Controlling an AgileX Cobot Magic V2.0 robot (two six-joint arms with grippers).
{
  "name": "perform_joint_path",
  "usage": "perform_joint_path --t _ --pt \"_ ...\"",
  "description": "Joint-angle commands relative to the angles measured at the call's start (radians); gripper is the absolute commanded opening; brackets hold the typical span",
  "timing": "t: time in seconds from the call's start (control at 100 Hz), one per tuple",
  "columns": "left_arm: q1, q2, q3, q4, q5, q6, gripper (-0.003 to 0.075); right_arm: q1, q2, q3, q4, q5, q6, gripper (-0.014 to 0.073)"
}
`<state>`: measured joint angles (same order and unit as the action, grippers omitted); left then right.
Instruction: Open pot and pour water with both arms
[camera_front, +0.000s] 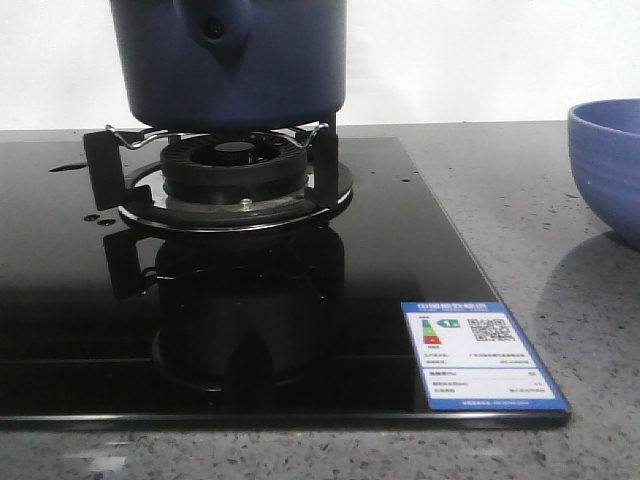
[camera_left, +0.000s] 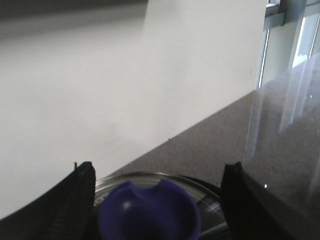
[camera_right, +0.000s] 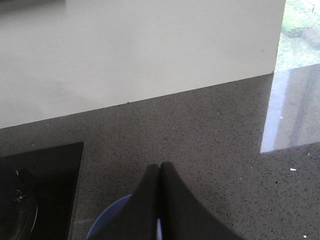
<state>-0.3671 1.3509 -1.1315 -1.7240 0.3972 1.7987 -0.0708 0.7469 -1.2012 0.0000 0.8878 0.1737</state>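
Observation:
The dark navy pot (camera_front: 228, 60) stands on the burner's wire stand (camera_front: 222, 140) at the top centre of the front view; its handle stub with the round hole (camera_front: 213, 28) faces the camera. Neither gripper shows in the front view. In the left wrist view my left gripper (camera_left: 159, 172) is open, with one finger on each side of the blue lid knob (camera_left: 149, 212) and not touching it. The glass lid's rim (camera_left: 150, 176) shows behind the knob. In the right wrist view my right gripper (camera_right: 160, 166) is shut and empty, above the counter and the blue bowl (camera_right: 107, 222).
The lighter blue bowl (camera_front: 610, 160) stands on the grey counter (camera_front: 520, 200) at the right. The black glass cooktop (camera_front: 380, 260) carries the burner (camera_front: 235, 165) and a blue and white label (camera_front: 478, 352) at its front right corner. A white wall (camera_front: 480, 50) runs behind.

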Motion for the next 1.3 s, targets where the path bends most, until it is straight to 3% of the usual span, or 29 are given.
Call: perform_joint_path --t 0.0,0.12,0.22,0.46,0.79,1.29 --pt "0.024 -0.098 -0.029 -0.033 0.028 -0.028 0.0474 -0.008 0.0 -0.019 -0.008 -0.087 -0.023 -0.0062" --pt "0.058 -0.207 0.012 -0.032 -0.008 -0.039 0.0416 0.004 -0.007 0.022 -0.006 -0.108 -0.05 -0.0062" --pt "0.084 -0.31 0.09 -0.032 -0.086 -0.073 0.0325 0.023 -0.029 0.088 -0.006 -0.135 -0.051 -0.0062" --pt "0.109 -0.628 0.421 -0.032 -0.274 -0.073 -0.002 0.063 -0.209 0.348 0.0 -0.325 -0.115 -0.0062" --pt "0.109 -0.923 0.704 -0.029 -0.283 -0.073 -0.002 0.096 -0.499 0.644 0.0 -0.469 -0.121 -0.0063" --pt "0.109 -0.954 0.768 -0.029 -0.28 -0.073 -0.002 0.096 -0.552 0.668 0.0 -0.399 -0.121 -0.0063"
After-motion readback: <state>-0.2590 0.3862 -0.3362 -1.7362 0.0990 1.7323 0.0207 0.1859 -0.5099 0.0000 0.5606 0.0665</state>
